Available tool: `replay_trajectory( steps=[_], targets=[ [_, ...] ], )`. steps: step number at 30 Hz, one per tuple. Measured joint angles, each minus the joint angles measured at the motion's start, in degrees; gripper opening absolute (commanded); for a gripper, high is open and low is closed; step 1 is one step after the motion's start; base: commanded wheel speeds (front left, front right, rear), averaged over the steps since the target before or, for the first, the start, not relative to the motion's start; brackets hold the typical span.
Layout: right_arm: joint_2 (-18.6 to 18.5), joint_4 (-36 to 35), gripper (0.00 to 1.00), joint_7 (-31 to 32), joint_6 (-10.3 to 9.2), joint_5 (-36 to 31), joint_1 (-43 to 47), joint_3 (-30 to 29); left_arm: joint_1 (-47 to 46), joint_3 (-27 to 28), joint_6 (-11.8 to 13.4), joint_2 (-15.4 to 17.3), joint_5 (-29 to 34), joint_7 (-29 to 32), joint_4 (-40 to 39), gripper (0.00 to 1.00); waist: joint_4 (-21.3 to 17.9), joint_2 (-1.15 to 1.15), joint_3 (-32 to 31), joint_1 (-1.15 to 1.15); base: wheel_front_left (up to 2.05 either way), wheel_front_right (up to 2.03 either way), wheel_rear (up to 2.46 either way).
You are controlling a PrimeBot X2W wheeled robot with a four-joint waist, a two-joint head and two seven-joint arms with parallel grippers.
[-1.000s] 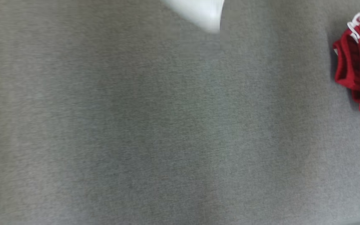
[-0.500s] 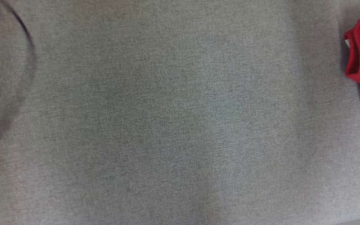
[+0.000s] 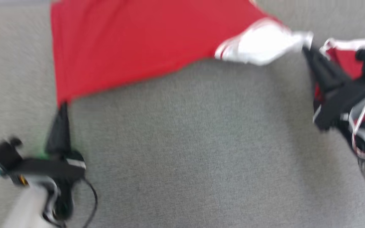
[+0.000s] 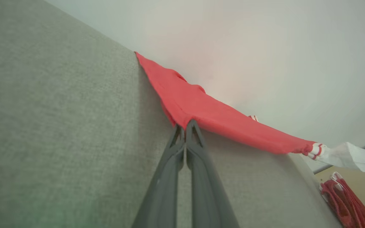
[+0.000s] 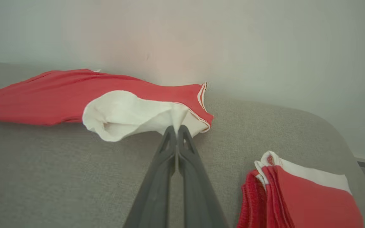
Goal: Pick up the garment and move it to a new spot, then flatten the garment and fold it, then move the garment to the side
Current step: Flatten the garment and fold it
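garment (image 3: 131,47): red, with a white sleeve (image 3: 258,47). It is spread in a loose sheet over the far part of the grey cloth-covered counter (image 3: 185,142), close against the pale wall (image 5: 265,47).
left gripper (image 3: 62,106): fingers pressed tight together, pinching the near red corner on the robot's left. The cloth fans away from the tips.
right gripper (image 3: 306,50): clenched on the bunched end of the white sleeve, which puffs open just beyond the tips.
garment against the grippers: held at both ends, with its near edge running from one pinch to the other. The head view is blurred by motion.
trim: thin red and white stripes where the sleeve meets the red body.
folded pile (image 5: 296,196): red and white clothes stacked on the counter to the right of the right gripper, near the counter's rounded end and apart from the held garment.
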Motion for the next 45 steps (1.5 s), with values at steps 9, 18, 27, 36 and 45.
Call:
replay_trajectory(
  steps=[9, 18, 27, 36, 45],
  targets=[
    [-0.59, -14.37, 0.00, 22.96, 0.00, 0.23, 19.06, -4.80, 11.42, -1.69, 0.07, -2.49, -0.41, 0.33, 4.22, 0.00, 1.81, 0.00, -11.23, 0.01, 0.00, 0.00, 0.00],
    [0.49, -24.61, 0.00, 44.15, 0.00, -0.03, 34.44, -11.26, 21.72, -3.60, 4.94, -0.21, 7.89, 0.34, 0.86, 0.00, 3.78, 0.01, -19.35, 0.02, 0.00, 0.00, 0.00],
    [5.41, -27.00, 0.00, 53.81, 0.00, 0.47, 43.62, -15.62, 28.91, -6.31, 9.80, 2.47, 12.48, 2.60, -5.43, 0.00, 5.50, 0.02, -21.17, 0.03, 0.00, 0.00, 0.00],
    [8.12, -30.62, 0.00, 58.26, 0.00, 1.76, 49.77, -18.12, 32.23, -10.56, 12.94, 8.79, 18.52, 8.90, -10.94, 0.00, 6.74, 0.02, -19.84, 0.03, 0.00, 0.00, 0.00],
    [0.79, -31.26, 0.00, 41.66, -0.01, 3.77, 38.47, -12.12, 27.77, -11.10, 13.57, 10.48, 20.59, 11.50, -15.18, 0.00, 7.24, 0.02, -18.09, 0.04, 0.00, 0.00, 0.00]
  ],
)
